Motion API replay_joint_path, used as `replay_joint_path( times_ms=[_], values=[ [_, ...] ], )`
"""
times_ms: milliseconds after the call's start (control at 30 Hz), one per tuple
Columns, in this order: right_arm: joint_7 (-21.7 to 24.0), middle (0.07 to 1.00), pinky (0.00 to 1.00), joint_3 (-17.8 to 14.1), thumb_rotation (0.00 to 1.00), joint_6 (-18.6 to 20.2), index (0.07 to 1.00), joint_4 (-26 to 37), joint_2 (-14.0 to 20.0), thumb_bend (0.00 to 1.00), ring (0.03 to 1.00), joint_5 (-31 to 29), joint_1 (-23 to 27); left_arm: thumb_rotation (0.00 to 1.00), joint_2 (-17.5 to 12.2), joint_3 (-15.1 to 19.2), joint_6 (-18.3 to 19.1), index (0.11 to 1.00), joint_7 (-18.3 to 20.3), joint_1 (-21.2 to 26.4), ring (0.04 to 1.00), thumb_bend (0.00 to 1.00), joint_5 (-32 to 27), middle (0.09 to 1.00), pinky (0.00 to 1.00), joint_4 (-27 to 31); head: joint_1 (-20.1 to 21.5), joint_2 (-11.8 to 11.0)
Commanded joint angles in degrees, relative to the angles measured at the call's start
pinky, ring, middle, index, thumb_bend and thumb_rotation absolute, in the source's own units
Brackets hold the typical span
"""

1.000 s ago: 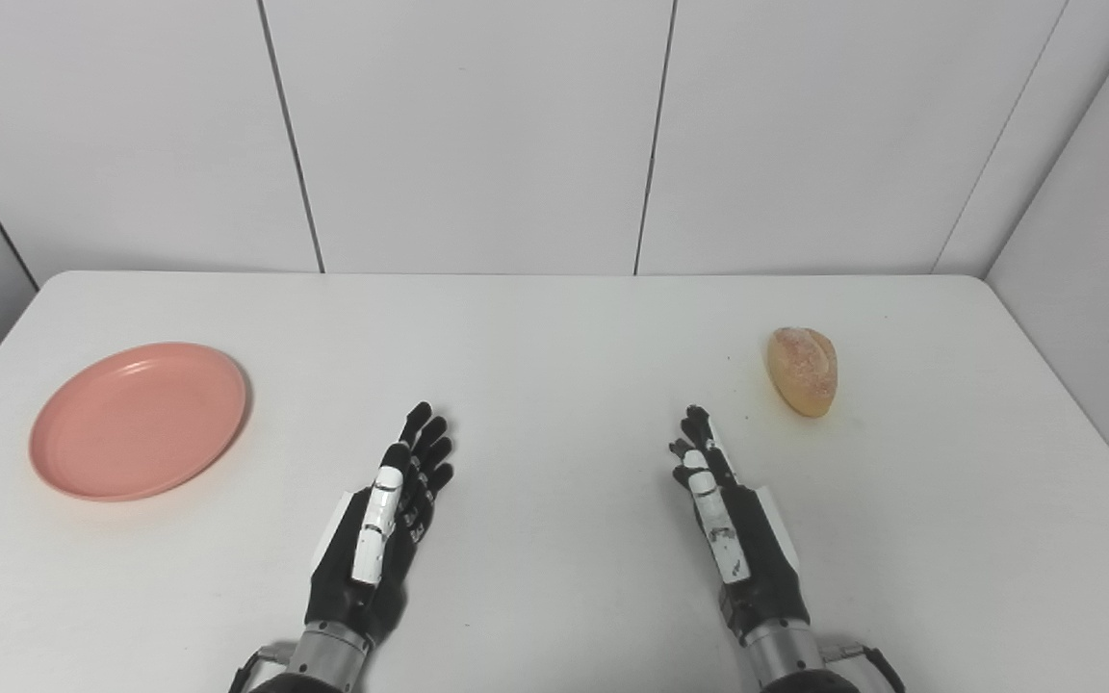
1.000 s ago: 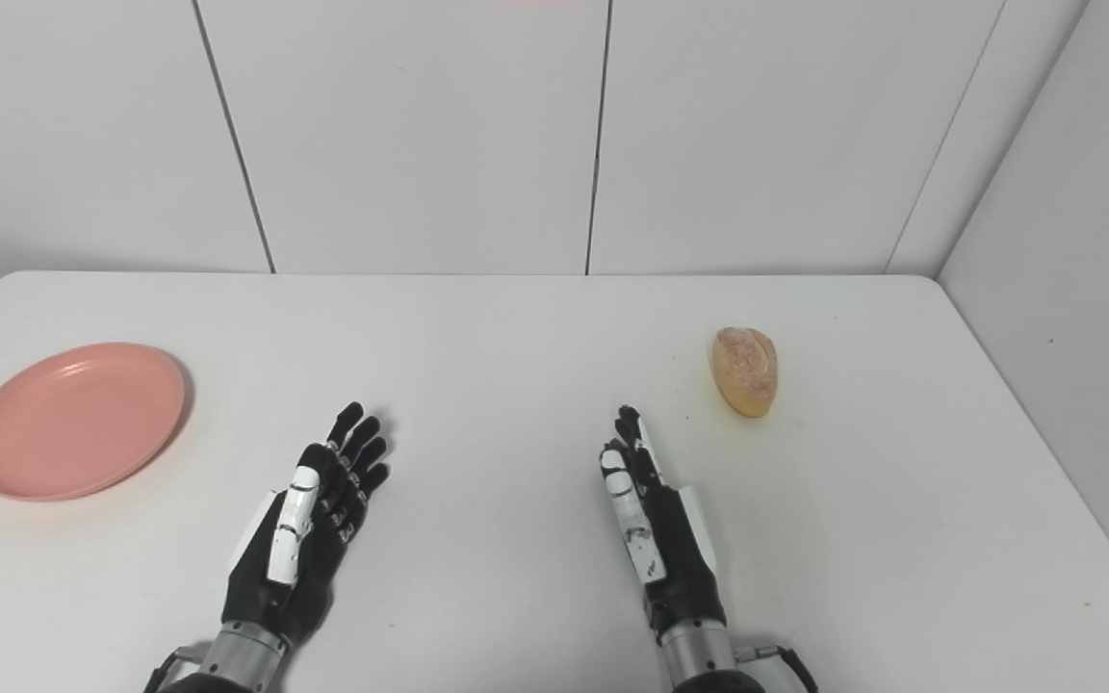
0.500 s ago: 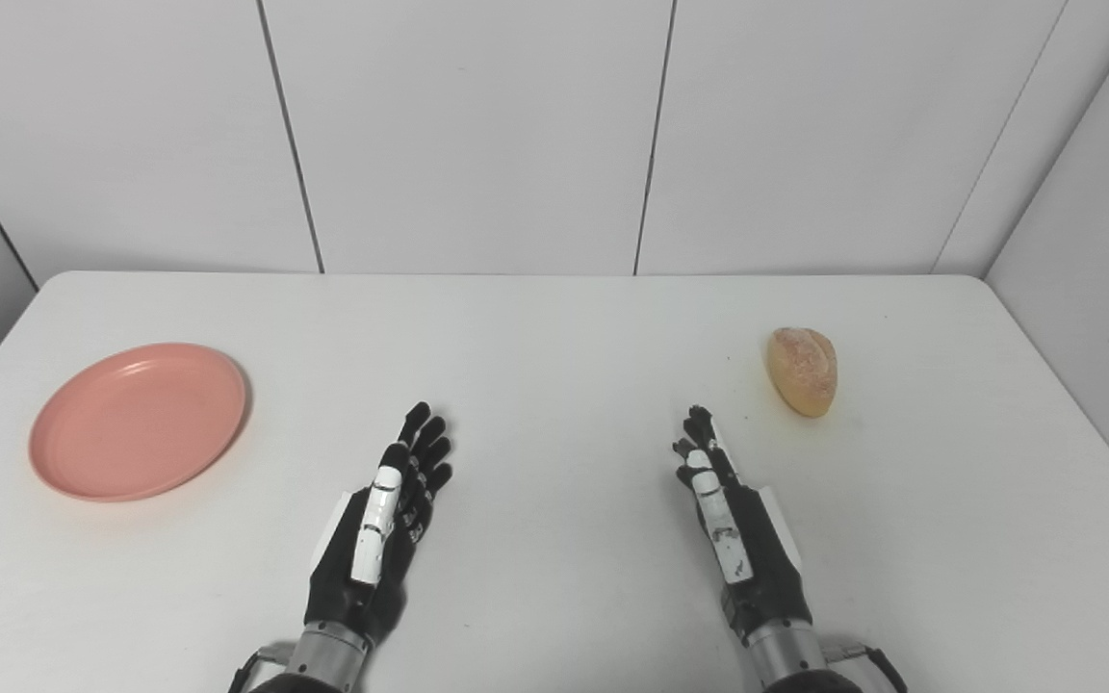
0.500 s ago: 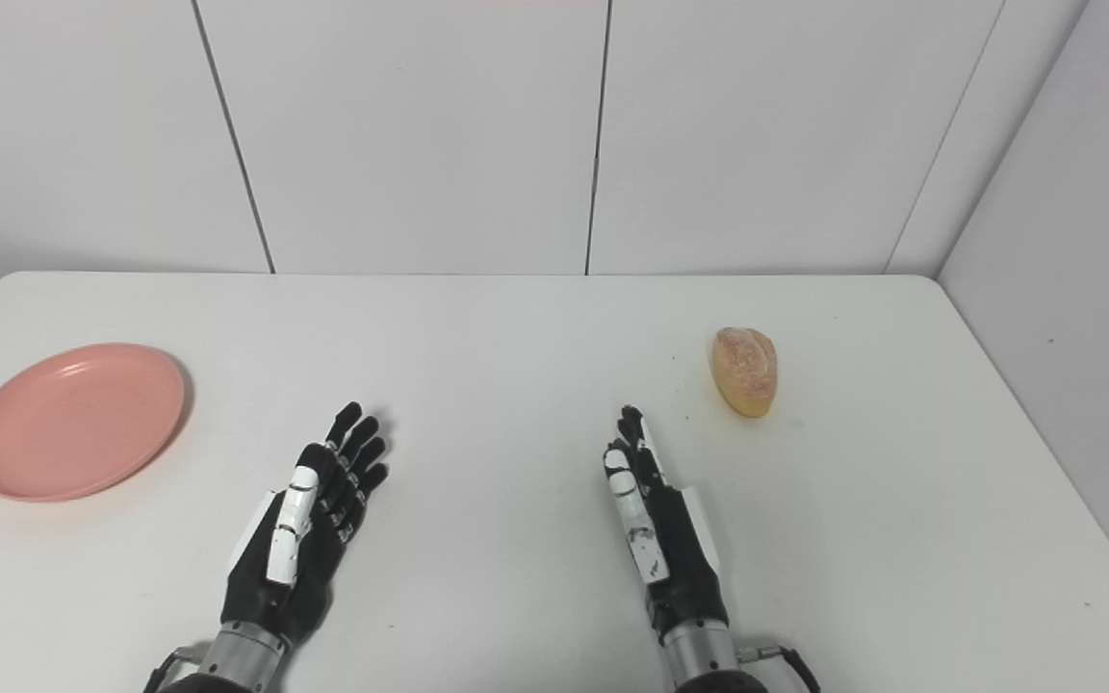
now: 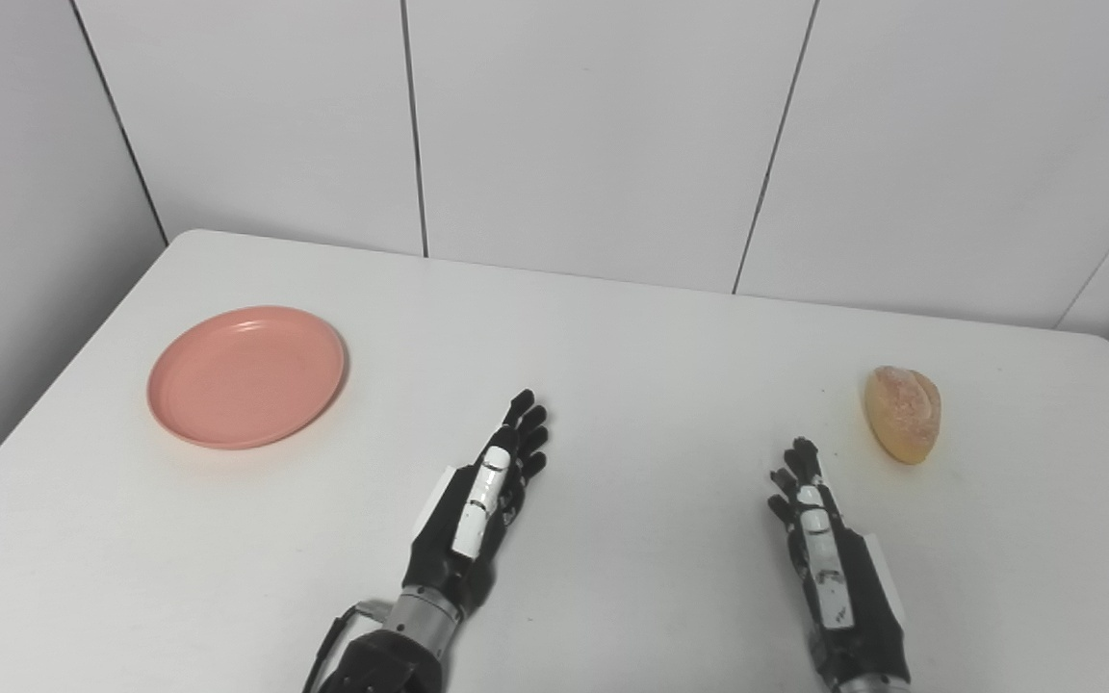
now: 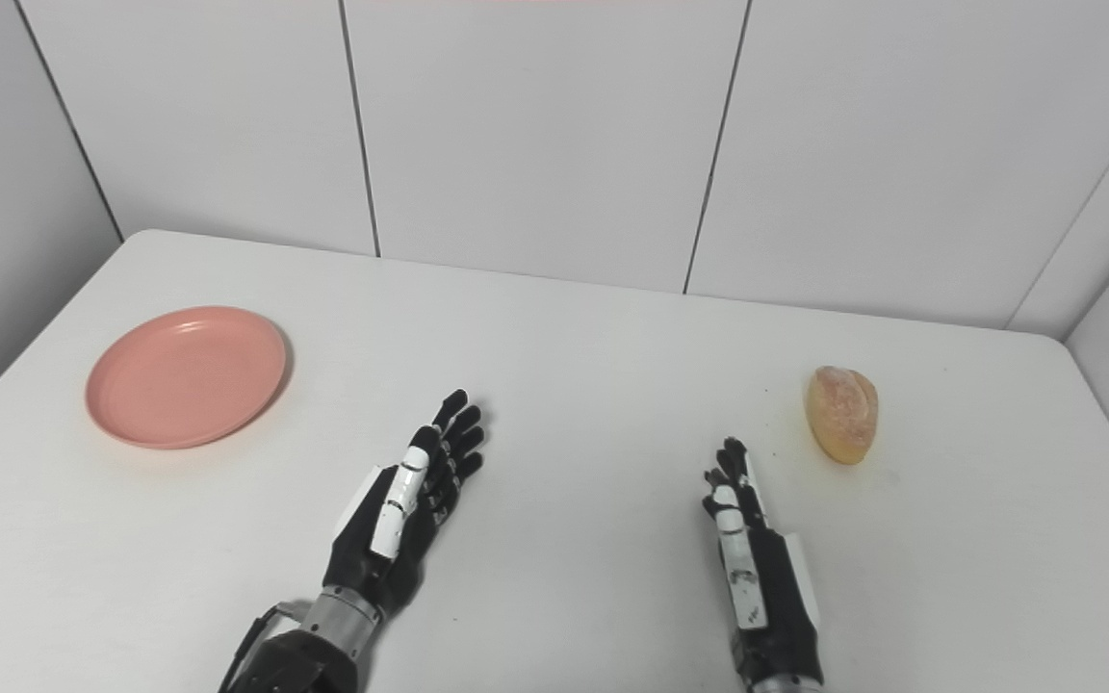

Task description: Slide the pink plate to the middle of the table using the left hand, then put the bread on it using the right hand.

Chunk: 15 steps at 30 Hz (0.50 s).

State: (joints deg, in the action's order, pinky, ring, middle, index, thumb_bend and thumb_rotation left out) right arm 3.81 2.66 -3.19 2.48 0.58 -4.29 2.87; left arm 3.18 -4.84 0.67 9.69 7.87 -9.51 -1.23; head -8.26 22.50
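Observation:
A round pink plate (image 5: 246, 376) lies on the left side of the white table (image 5: 631, 366), with nothing on it. A small golden bread roll (image 5: 903, 414) rests near the table's right edge. My left hand (image 5: 480, 508) lies open near the front middle, fingers stretched out and pointing away from me, well to the right of the plate. My right hand (image 5: 832, 564) is open too, fingers straight, a short way in front and to the left of the bread. Neither hand touches anything.
White panelled walls (image 5: 593, 135) close in the table at the back, with side walls at left and right. The table's left edge (image 5: 54, 385) runs close by the plate.
The whole picture has shifted: the camera has turned to the left, showing more of the left wall. Plate, bread and both hands keep their places on the table.

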Motion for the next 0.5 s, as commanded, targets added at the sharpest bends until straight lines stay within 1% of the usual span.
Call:
replay_joint_path(
  times_ms=[0,33,67,167,367,467],
  values=[
    [1.5,1.000,1.00,-0.9,1.00,-4.5,1.000,-0.5,0.8,0.26,1.000,-1.8,0.9,1.00,1.4,-0.8,-3.4,1.000,-0.1,-0.6,1.000,0.46,0.8,1.000,1.00,-3.1,-1.5,-1.0],
    [1.8,1.000,1.00,-1.1,1.00,-5.0,1.000,-1.0,0.9,0.26,1.000,-2.2,0.9,1.00,1.7,-0.9,-3.9,1.000,-0.1,-0.5,1.000,0.46,1.0,1.000,1.00,-3.6,-1.5,-1.0],
    [2.2,1.000,1.00,-1.2,1.00,-5.7,1.000,-1.6,1.2,0.26,1.000,-2.5,1.0,1.00,1.9,-1.0,-4.5,1.000,-0.2,-0.4,1.000,0.46,1.4,1.000,1.00,-4.2,-3.0,-1.9],
    [3.2,1.000,1.00,-1.5,1.00,-7.7,1.000,-3.1,1.8,0.25,1.000,-3.1,1.2,1.00,2.5,-1.2,-5.6,1.000,-0.5,-0.1,1.000,0.46,2.4,1.000,1.00,-5.9,-5.0,-3.2],
    [3.4,1.000,1.00,-1.8,1.00,-8.2,1.000,-3.4,2.1,0.24,1.000,-2.9,1.2,1.00,3.3,-1.4,-7.7,1.000,-0.8,0.2,1.000,0.46,2.8,1.000,1.00,-8.3,-6.0,-4.3],
    [3.5,1.000,1.00,-1.8,1.00,-7.8,1.000,-3.0,2.2,0.22,1.000,-2.7,1.0,1.00,3.5,-1.4,-8.5,1.000,-0.8,0.3,1.000,0.46,3.0,1.000,1.00,-9.0,-6.2,-4.4]
  ],
)
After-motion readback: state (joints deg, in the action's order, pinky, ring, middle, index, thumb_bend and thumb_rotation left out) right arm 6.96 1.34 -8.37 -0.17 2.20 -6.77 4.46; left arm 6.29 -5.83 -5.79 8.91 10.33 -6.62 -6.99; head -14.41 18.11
